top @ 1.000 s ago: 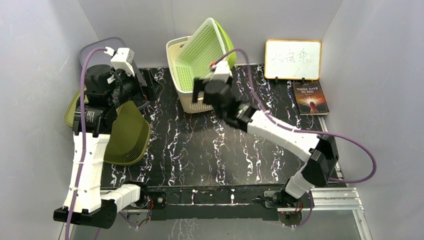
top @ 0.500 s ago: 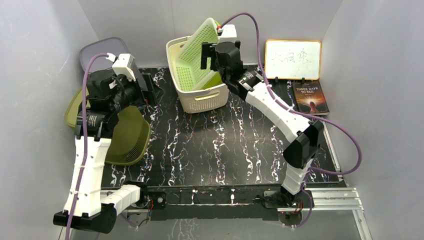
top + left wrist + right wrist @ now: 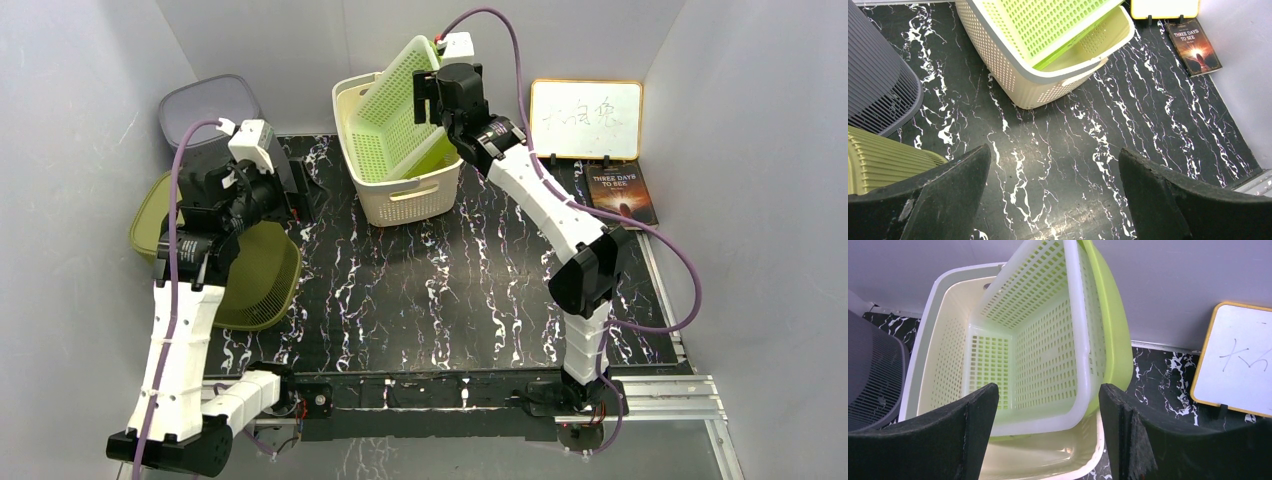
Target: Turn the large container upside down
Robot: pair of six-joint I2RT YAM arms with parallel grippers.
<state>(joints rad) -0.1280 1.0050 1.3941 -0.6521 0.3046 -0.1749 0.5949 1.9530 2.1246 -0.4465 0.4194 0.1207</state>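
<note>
**Both grippers open; large container upright, mouth up**

- Right gripper [image 3: 1048,440]: fingers spread wide and nothing between them. It hangs high at the far side of the table [image 3: 420,300], at the upper edge of the green lattice basket [image 3: 1043,325]. Whether a finger touches that edge cannot be told.
- Large cream container [image 3: 410,195]: just ahead of and below the right gripper, standing on its base with the opening upward. It is not turned over.
- The green lattice basket sits inside the container, tilted, its lower end down in the cream walls and its upper end rising well above the rim, right in front of the right fingers.
- Whiteboard [image 3: 1235,360]: off to the right of the right gripper, propped against the back wall. A book [image 3: 622,197] lies flat on the table just in front of it.
- Left gripper [image 3: 1053,200]: jaws wide apart, empty, above bare marbled table. The cream container lies ahead of it, well apart.
- Grey basket [image 3: 875,85]: ahead and to the left of the left gripper.
- Olive basket [image 3: 883,160]: just beside the left finger, partly hidden under it.
</note>
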